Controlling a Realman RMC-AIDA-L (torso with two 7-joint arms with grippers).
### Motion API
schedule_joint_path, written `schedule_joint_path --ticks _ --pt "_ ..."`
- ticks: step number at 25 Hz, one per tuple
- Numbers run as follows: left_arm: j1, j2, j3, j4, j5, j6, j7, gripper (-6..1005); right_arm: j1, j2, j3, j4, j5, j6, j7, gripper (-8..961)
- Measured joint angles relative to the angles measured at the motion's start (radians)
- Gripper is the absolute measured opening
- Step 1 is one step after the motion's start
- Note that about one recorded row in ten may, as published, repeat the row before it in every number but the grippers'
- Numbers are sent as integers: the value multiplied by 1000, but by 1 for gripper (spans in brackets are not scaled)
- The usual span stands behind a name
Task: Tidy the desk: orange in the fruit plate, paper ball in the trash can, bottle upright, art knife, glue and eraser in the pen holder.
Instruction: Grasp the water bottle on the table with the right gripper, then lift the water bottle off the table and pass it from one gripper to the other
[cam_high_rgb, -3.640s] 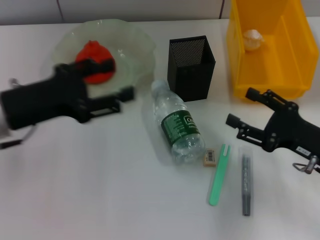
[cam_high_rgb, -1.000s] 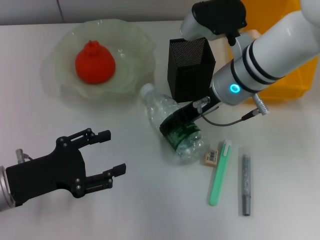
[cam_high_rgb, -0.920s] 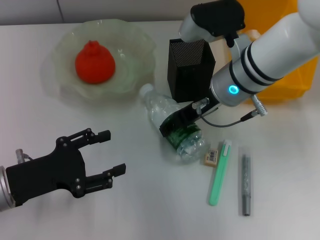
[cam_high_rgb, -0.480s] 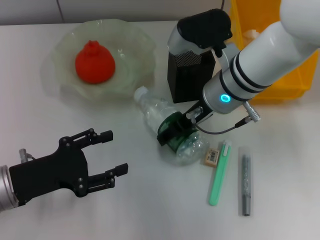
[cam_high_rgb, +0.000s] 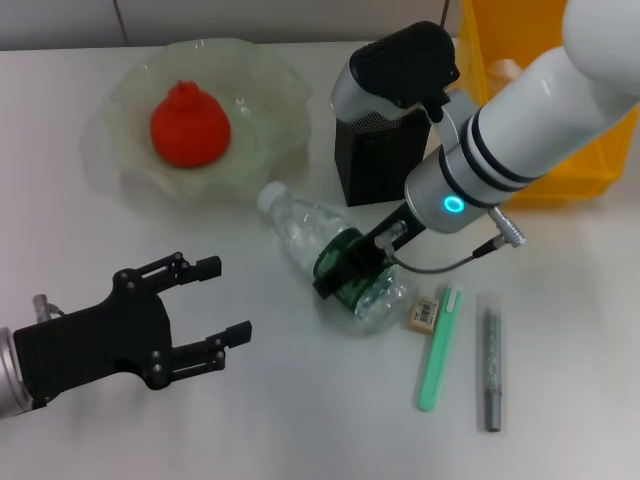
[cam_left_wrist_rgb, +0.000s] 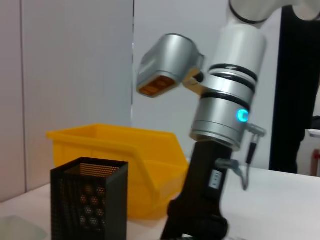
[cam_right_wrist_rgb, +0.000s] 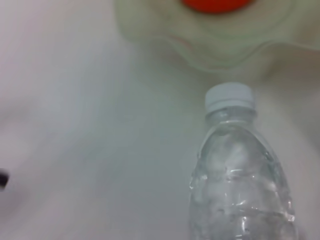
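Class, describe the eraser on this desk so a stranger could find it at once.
Start at the bottle lying in the middle of the desk. At its base end, beside a green knife, lies the eraser: a small beige block with a barcode, the only stubby item among long thin tools.

We count one orange (cam_high_rgb: 190, 125), one glass fruit plate (cam_high_rgb: 262, 85), one bottle (cam_high_rgb: 310, 235), one black mesh pen holder (cam_high_rgb: 368, 168) and one yellow trash can (cam_high_rgb: 520, 150). We see one paper ball (cam_high_rgb: 504, 68), one eraser (cam_high_rgb: 423, 313), one green art knife (cam_high_rgb: 437, 350) and one grey stick (cam_high_rgb: 490, 368) that may be the glue. We count two grippers: the left gripper (cam_high_rgb: 215, 302) and the right gripper (cam_high_rgb: 345, 270).
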Motion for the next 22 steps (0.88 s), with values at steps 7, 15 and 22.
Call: schedule_joint_path --ticks 7,15,22 --pt "11 -4 -74 0 -3 15 -1 679 -120 -7 -20 -168 -7 -5 -33 780" --pt "12 -21 -306 -46 -8 104 -53 670 -344 -4 -3 -431 -1 24 -173 755" --pt "-11 -21 -424 -87 -9 252 -192 661 -564 2 60 -543 286 54 -561 755"
